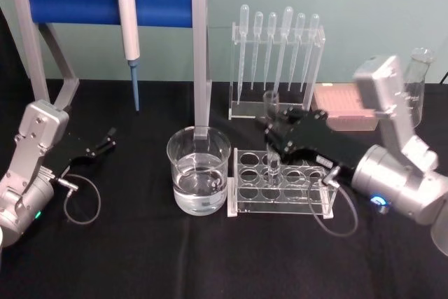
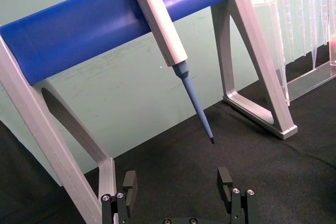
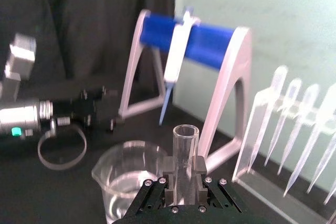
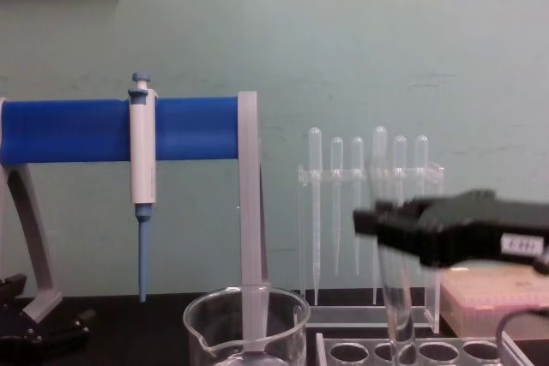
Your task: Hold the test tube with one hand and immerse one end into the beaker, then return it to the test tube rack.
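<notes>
At the rack, right of the desk's middle, the right hand pinches the tube just below its open rim. The tube stands upright, with its round end down among the near-left holes. Whether it sits in a hole or hangs just over one I cannot tell. The beaker, part full of water, stands just left of the rack. The left hand lies parked on the desk at far left, fingers spread.

This reads as the step at the rack, either pick-up or return; the pictures do not settle which. If the dip is yet to come, the next move calls for a straight lift until the round end clears the rack. Then a short shift left over the beaker and a slow descent into the water, keeping off the glass wall.
</notes>
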Robot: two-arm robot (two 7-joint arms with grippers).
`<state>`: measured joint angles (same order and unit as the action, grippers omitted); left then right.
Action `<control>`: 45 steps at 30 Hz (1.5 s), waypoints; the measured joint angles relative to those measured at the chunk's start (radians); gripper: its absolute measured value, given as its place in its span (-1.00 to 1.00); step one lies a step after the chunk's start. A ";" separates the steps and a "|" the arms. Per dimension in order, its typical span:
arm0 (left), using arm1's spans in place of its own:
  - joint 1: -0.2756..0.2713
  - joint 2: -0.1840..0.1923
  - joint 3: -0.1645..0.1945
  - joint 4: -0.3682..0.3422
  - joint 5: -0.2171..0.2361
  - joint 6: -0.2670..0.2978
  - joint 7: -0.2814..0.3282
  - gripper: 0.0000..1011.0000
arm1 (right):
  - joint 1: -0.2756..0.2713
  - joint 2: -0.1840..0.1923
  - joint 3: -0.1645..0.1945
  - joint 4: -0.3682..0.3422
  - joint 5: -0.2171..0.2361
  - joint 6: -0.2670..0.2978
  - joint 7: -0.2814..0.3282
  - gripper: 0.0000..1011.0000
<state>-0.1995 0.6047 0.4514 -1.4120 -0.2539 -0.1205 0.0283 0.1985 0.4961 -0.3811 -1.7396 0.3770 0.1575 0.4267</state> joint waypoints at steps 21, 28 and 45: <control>0.000 0.000 0.000 0.000 0.000 0.000 0.000 0.98 | -0.054 -0.006 0.057 -0.083 0.054 -0.056 -0.047 -0.55; 0.000 0.000 0.000 0.000 0.000 0.000 0.000 0.98 | -0.053 -0.006 0.056 -0.082 0.054 -0.054 -0.047 -0.55; 0.000 0.000 0.000 0.000 0.000 0.000 0.000 0.98 | -0.051 -0.005 0.055 -0.080 0.052 -0.051 -0.044 -0.55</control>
<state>-0.1995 0.6047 0.4514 -1.4120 -0.2539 -0.1205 0.0283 0.1473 0.4912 -0.3265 -1.8195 0.4292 0.1063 0.3832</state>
